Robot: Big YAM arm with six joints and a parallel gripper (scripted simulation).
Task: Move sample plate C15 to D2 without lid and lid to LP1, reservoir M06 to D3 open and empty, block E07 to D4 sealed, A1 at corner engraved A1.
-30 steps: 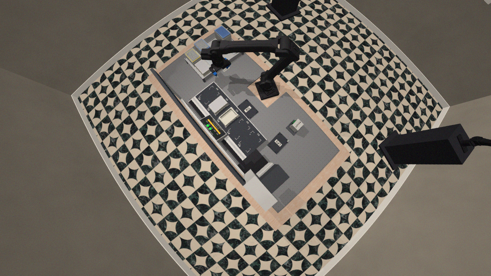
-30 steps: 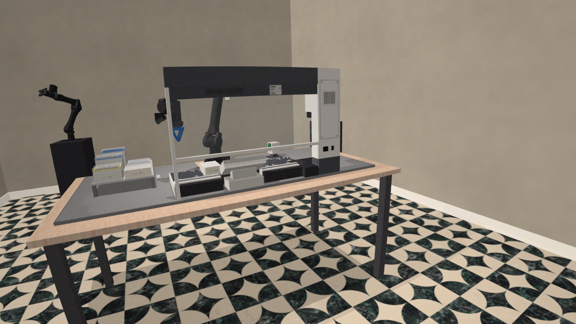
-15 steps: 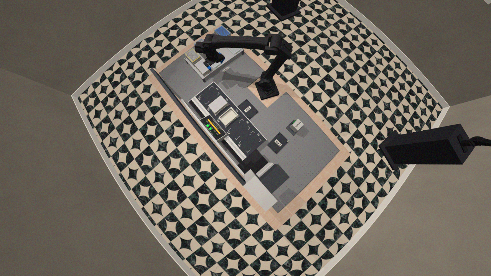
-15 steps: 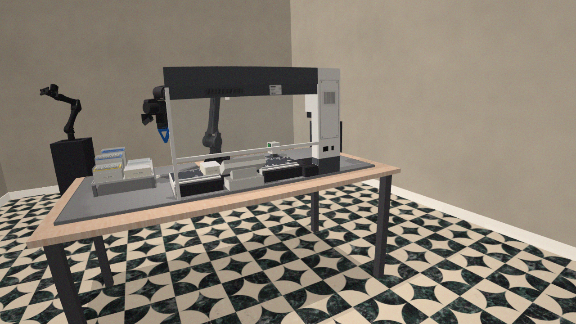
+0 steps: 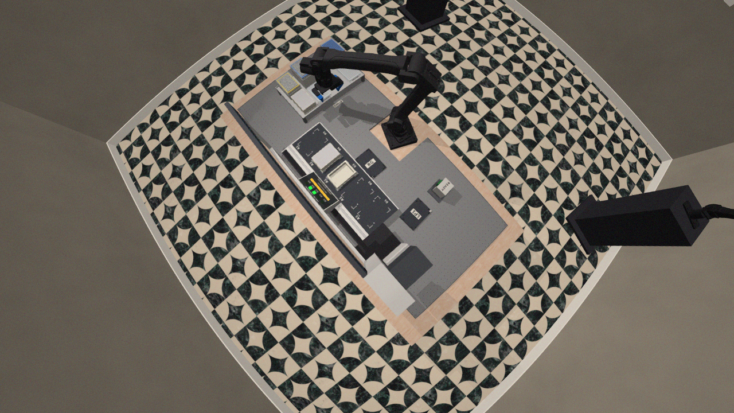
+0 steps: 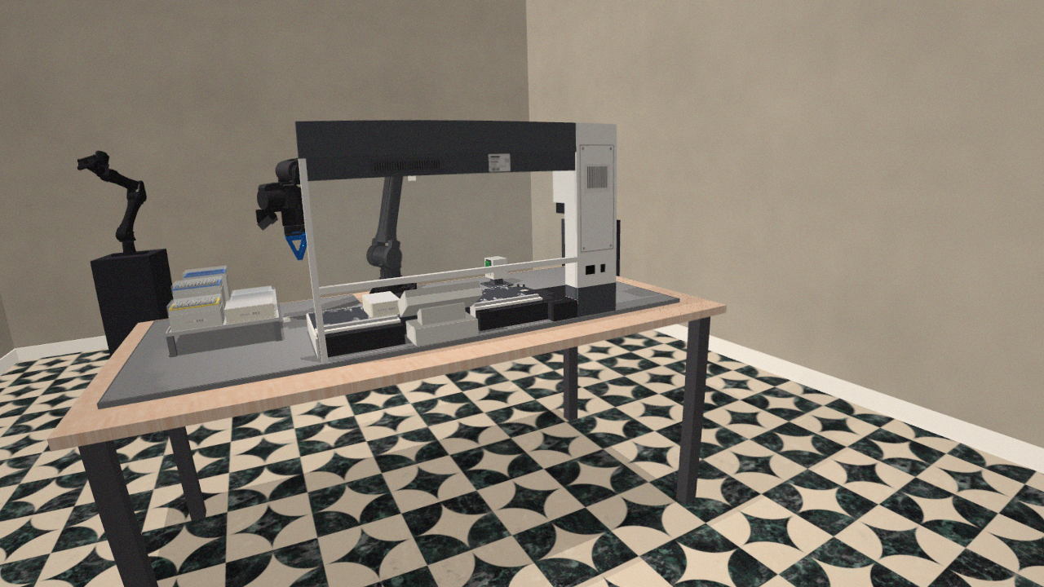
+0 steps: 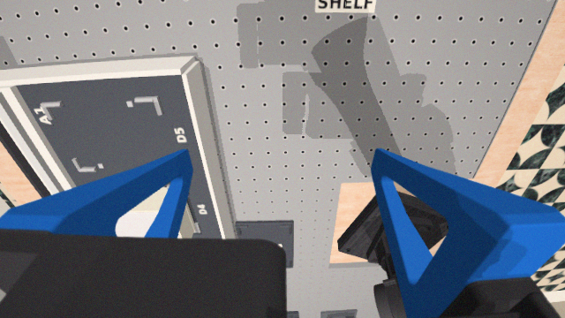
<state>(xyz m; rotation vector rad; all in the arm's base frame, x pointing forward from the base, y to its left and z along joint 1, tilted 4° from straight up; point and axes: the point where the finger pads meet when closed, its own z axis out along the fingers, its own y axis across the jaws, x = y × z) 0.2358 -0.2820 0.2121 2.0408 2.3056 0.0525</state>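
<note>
My gripper (image 5: 323, 93) (image 6: 296, 246) (image 7: 282, 159) is open and empty. It hangs high over the near edge of the SHELF (image 5: 343, 88) (image 6: 226, 334), by the SHELF label (image 7: 344, 4). Several racks and white boxes stand on the SHELF, among them a yellow tip rack (image 5: 288, 83) (image 6: 194, 310) and a white block (image 5: 304, 100) (image 6: 251, 304); I cannot read their labels. A white sealed block (image 5: 327, 155) (image 6: 380, 302) lies on D4. An open cream reservoir (image 5: 342, 173) lies on D3. D5 (image 7: 110, 128) (image 5: 313, 136) is bare. Lid park LP1 (image 5: 417, 211) is bare.
The regrip nest RG (image 5: 371, 166) (image 7: 265, 231) lies between the deck and the arm's base (image 5: 399, 134) (image 7: 388, 230). The READY key (image 5: 442, 187) (image 6: 494, 260) stands past the base. The handler's dark gantry (image 6: 438, 146) and white post (image 6: 312, 270) stand beside the gripper.
</note>
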